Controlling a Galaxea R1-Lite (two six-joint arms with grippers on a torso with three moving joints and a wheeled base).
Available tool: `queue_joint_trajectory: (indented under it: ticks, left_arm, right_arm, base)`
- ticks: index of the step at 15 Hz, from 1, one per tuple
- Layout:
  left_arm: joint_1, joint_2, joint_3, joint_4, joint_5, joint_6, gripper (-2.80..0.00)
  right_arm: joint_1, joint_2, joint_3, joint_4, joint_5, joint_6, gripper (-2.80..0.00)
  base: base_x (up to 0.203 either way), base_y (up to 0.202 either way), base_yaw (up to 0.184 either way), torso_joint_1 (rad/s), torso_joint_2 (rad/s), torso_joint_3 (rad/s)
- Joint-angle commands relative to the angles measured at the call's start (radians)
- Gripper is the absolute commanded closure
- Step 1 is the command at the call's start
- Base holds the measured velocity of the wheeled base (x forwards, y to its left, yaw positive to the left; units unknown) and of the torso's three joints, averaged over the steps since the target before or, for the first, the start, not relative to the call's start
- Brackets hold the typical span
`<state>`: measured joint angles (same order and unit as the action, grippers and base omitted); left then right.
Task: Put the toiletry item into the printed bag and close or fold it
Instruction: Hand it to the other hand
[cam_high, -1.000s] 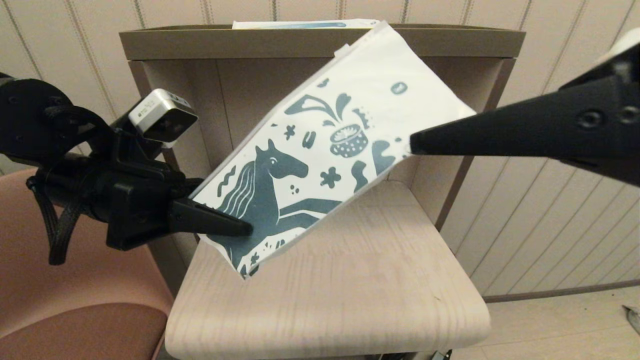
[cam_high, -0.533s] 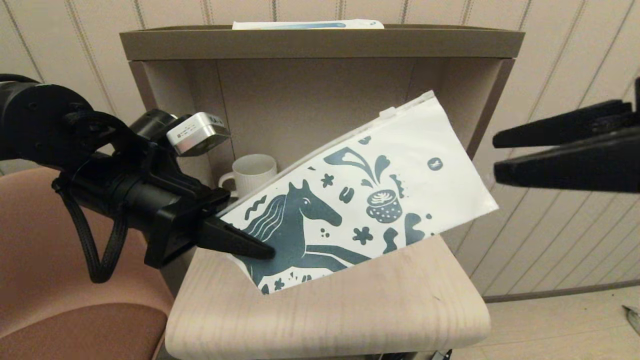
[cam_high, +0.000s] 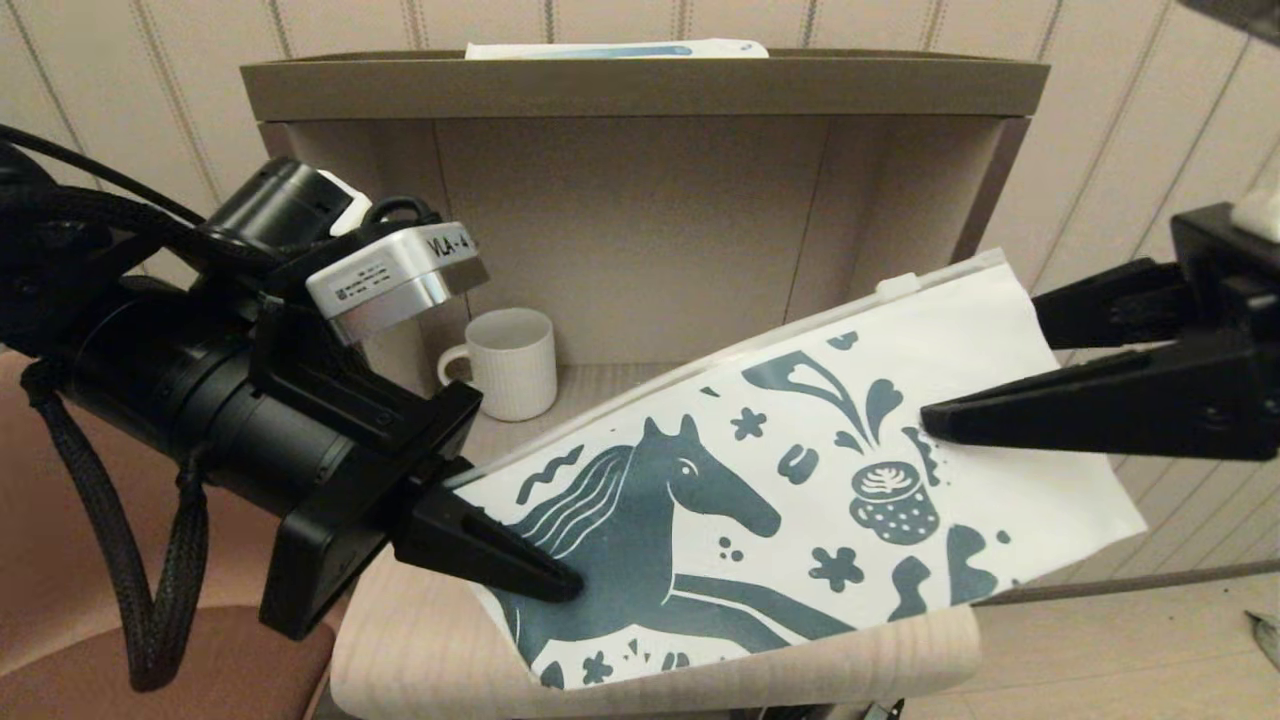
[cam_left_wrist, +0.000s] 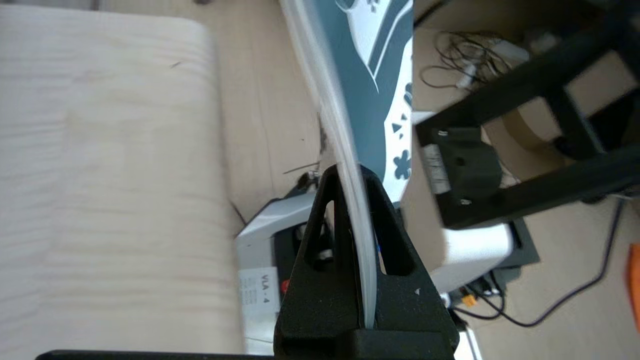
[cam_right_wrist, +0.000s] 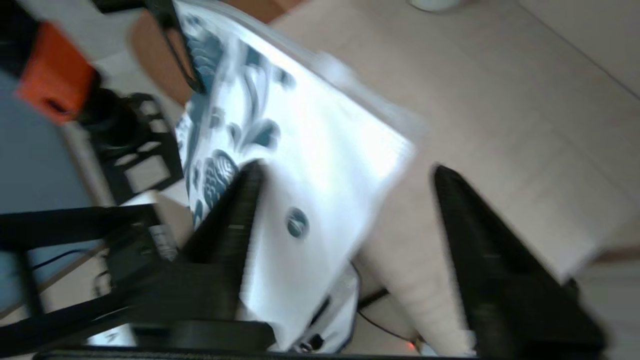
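The printed bag (cam_high: 800, 500), white with a teal horse and doodles, hangs slanted over the table's front edge, zip strip uppermost. My left gripper (cam_high: 565, 585) is shut on the bag's left end; in the left wrist view the bag's edge (cam_left_wrist: 365, 75) runs straight between the closed fingers of the left gripper (cam_left_wrist: 350, 172). My right gripper (cam_high: 980, 360) is open, and its fingers straddle the bag's right end without pinching it. From the right wrist, the bag (cam_right_wrist: 310, 150) lies against one finger of the right gripper (cam_right_wrist: 347, 170). The toiletry item is the long white-and-blue box on top of the shelf.
A white mug (cam_high: 510, 362) stands at the back of the light wooden table (cam_high: 430, 640), inside a brown shelf unit (cam_high: 640, 85). A long white-and-blue box (cam_high: 615, 48) lies on top of the shelf. A reddish-brown chair (cam_high: 60, 680) sits at the left.
The right gripper moved to the bag's right end and began to close. The left gripper carried the bag down and forward to a flatter tilt, uncovering the mug. The open right gripper now straddles the bag's right end.
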<state>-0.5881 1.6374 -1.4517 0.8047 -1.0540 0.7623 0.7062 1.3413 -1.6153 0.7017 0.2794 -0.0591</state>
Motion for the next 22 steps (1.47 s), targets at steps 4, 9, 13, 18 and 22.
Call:
queue_joint_trajectory:
  ticks: [4,9,13,18,22]
  left_arm:
    - [-0.021,-0.025,0.054,-0.061,-0.008,0.002,0.00]
    - [-0.021,-0.073,0.090,-0.102,-0.015,0.000,0.00]
    - [-0.021,-0.105,0.125,-0.104,-0.015,0.003,0.00]
    - [-0.022,-0.111,0.145,-0.104,-0.010,0.005,0.00]
    - [-0.034,-0.134,0.157,-0.109,-0.005,0.009,0.00]
  right_arm:
    - [0.011,-0.001,0.005,0.007,0.126,-0.002,0.00]
    - [0.032,-0.024,0.069,0.008,0.213,-0.022,0.00]
    - [0.035,-0.062,0.127,0.011,0.207,-0.084,0.00]
    - [0.030,-0.058,0.133,0.012,0.187,-0.126,-2.80]
    - [0.035,-0.013,0.050,0.094,0.189,-0.126,-2.80]
  base:
    - [0.000,0.000,0.000,0.000,0.00,0.000]
    - [0.000,0.000,0.000,0.000,0.00,0.000]
    - [0.000,0.000,0.000,0.000,0.00,0.000]
    - [0.000,0.000,0.000,0.000,0.00,0.000]
    - [0.000,0.000,0.000,0.000,0.00,0.000]
